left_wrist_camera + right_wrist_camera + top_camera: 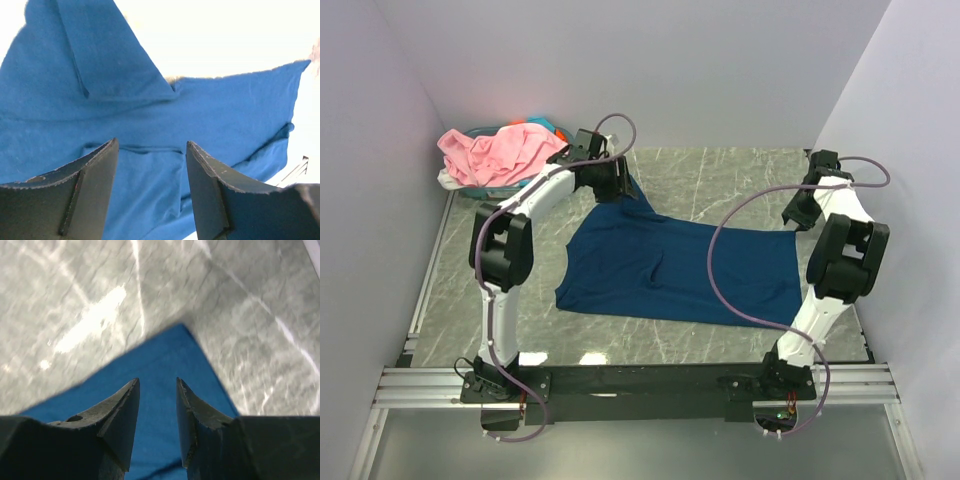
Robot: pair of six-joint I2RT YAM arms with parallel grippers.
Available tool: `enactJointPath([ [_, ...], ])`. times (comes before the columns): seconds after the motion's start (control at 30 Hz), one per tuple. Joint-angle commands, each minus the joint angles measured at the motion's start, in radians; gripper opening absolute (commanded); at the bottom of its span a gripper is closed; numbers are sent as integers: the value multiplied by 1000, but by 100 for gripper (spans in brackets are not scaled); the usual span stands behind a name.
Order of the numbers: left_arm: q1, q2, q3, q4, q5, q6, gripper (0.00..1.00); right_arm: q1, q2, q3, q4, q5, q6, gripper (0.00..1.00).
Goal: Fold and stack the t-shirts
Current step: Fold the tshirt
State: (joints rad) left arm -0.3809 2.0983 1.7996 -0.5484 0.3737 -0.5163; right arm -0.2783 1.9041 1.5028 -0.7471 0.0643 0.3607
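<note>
A dark navy t-shirt (670, 265) lies spread across the middle of the marble table, with one point of cloth drawn up toward the back left. My left gripper (620, 185) hovers over that point. In the left wrist view its jaws (152, 142) stand open, and the blue shirt (200, 115) and a sleeve lie below and beyond them. My right gripper (798, 212) is at the shirt's back right corner. It is open (157, 380), with the blue corner (160, 365) showing between the fingers and nothing pinched. A light pink t-shirt (495, 150) is heaped at the back left.
The pink shirt lies on a teal basket (552, 125) in the back left corner, with a bit of white cloth (448, 180) beside it. Walls close in the table on the left, back and right. A metal rail (640, 385) runs along the near edge.
</note>
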Motion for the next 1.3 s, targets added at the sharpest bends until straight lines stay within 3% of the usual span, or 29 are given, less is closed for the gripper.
enactJointPath([
  [0.0,25,40,87,10,30,4,62,-22,39,71,48,26,-8,42],
  [0.4,89,118,142,42,48,-39,62,-53,180,142,22,22,-8,42],
  [0.8,105,173,164,42,28,-48,61,-53,205,119,8,-1,9,41],
  [1.27,109,308,260,162,53,-11,60,-52,237,162,-32,-6,12,15],
])
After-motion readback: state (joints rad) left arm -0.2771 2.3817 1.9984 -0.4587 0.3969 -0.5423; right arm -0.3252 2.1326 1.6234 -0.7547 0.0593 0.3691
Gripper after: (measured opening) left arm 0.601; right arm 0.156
